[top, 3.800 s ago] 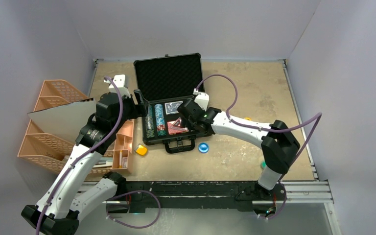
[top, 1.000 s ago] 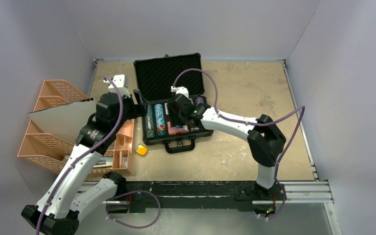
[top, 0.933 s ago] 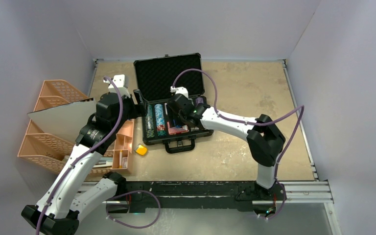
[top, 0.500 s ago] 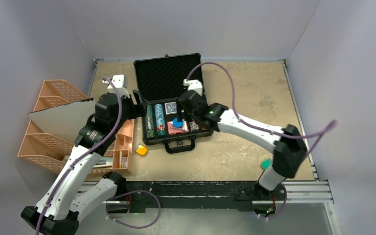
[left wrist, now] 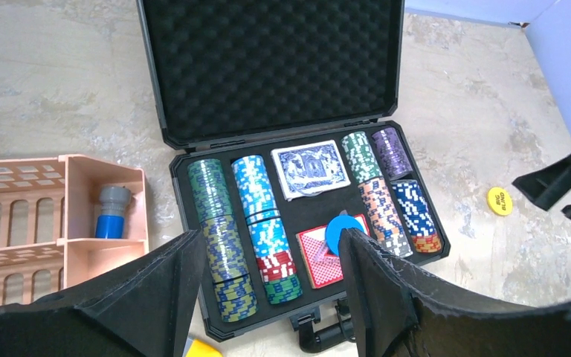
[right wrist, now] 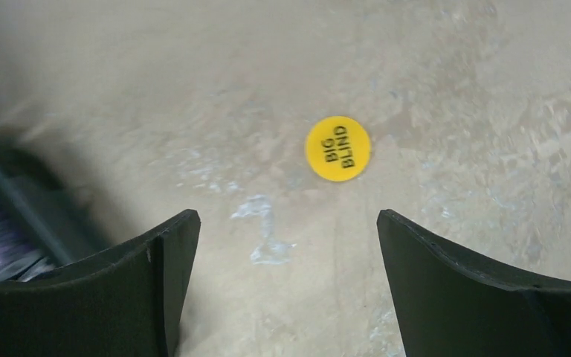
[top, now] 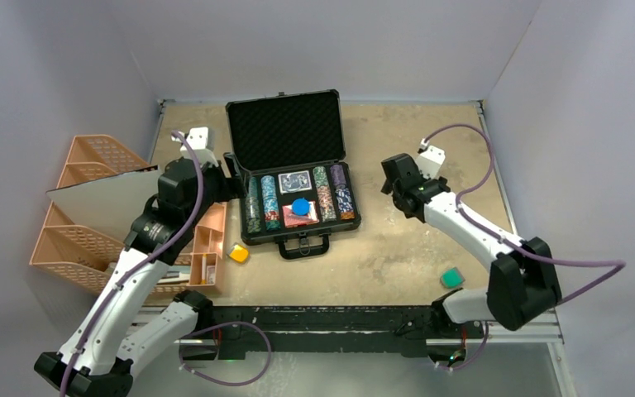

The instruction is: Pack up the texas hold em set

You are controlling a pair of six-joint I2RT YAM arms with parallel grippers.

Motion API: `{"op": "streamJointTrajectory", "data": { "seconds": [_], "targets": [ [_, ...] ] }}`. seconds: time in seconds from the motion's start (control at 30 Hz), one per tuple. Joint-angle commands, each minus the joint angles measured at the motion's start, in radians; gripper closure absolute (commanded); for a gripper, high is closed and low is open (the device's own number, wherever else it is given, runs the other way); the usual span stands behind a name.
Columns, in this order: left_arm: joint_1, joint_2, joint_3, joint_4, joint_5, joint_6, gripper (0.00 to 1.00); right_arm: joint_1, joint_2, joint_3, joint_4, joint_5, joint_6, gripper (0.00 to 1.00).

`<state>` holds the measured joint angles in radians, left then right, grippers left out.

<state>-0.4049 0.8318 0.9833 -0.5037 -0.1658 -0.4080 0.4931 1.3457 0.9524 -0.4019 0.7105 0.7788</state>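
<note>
— Briefcase (top: 285,132) first: where did it lie in the top view?
— Just above the middle of the frame. Its lid (left wrist: 268,67) was swung up toward the top edge with egg-crate foam showing, and the handle (top: 303,246) pointed toward the bottom edge.
— What lay inside?
— Poker chip stacks (top: 270,203) lay in rows down the left and right sides of the base. Between them the blue card deck (top: 295,180) lay nearer the lid and the red card deck (top: 298,219) nearer the handle. A round blue button (top: 300,207) rested on the red deck.
— Was any of the set outside the case?
— A yellow "BIG BLIND" button (right wrist: 337,148) lay flat on the table (top: 413,132), in the upper middle of the right wrist view. In the left wrist view it sat at the right of the frame, apart from the case.
— How did the right gripper (right wrist: 286,286) stand?
— Its fingers were spread wide with nothing between them. It hovered over bare table to the right of the case, and the yellow button lay beyond the fingertips.
— And the left gripper (left wrist: 268,297)?
— Also parted and empty. In the top view it sat beside the case's left edge.
— What else was there?
— A small yellow block (top: 238,253) lay just left of the handle and a small green block (top: 451,278) at the lower right. A peach plastic organiser (top: 91,207) stood at the left edge, with one compartment holding a grey-and-blue cylinder (left wrist: 112,212).
</note>
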Motion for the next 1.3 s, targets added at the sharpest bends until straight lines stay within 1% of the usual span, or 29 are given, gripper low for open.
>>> {"op": "streamJointTrajectory", "data": {
  "seconds": [0.0,0.13,0.2,0.27,0.33,0.47,0.63,0.87,1.03,1.13,1.23,1.27],
  "targets": [
    [0.010,-0.026,-0.005,0.020,0.023,0.005,0.31,-0.082,0.074,-0.037,0.011,0.001,0.105,0.08],
    [0.010,-0.039,-0.007,0.023,0.006,0.005,0.31,-0.147,0.128,-0.052,0.055,-0.048,0.073,0.08],
    [0.010,-0.035,-0.009,0.022,0.006,0.004,0.31,-0.192,0.140,-0.056,0.088,-0.079,0.037,0.05],
    [0.011,-0.031,-0.007,0.022,0.015,0.003,0.31,-0.246,0.159,-0.056,0.126,-0.131,0.008,0.04],
    [0.011,-0.028,-0.007,0.024,0.016,0.003,0.31,-0.285,0.190,-0.048,0.148,-0.198,-0.017,0.04],
    [0.011,-0.022,-0.008,0.024,-0.010,0.003,0.31,-0.299,0.258,-0.027,0.151,-0.261,-0.056,0.07],
    [0.022,-0.008,-0.004,0.022,0.009,0.005,0.30,-0.303,0.288,0.005,0.103,-0.245,-0.061,0.11],
    [0.028,-0.020,-0.011,0.027,0.007,0.004,0.30,-0.310,0.352,0.021,0.092,-0.237,-0.078,0.19],
    [0.030,-0.009,-0.009,0.027,0.016,0.006,0.30,-0.323,0.385,0.011,0.112,-0.268,-0.087,0.25],
    [0.031,-0.008,-0.009,0.027,0.017,0.006,0.30,-0.330,0.380,-0.014,0.132,-0.302,-0.081,0.31],
    [0.031,-0.004,-0.010,0.028,0.017,0.008,0.30,-0.337,0.368,-0.039,0.153,-0.338,-0.072,0.40],
    [0.031,-0.002,-0.009,0.028,0.019,0.008,0.30,-0.338,0.363,-0.047,0.158,-0.345,-0.071,0.41]
  ]
}}
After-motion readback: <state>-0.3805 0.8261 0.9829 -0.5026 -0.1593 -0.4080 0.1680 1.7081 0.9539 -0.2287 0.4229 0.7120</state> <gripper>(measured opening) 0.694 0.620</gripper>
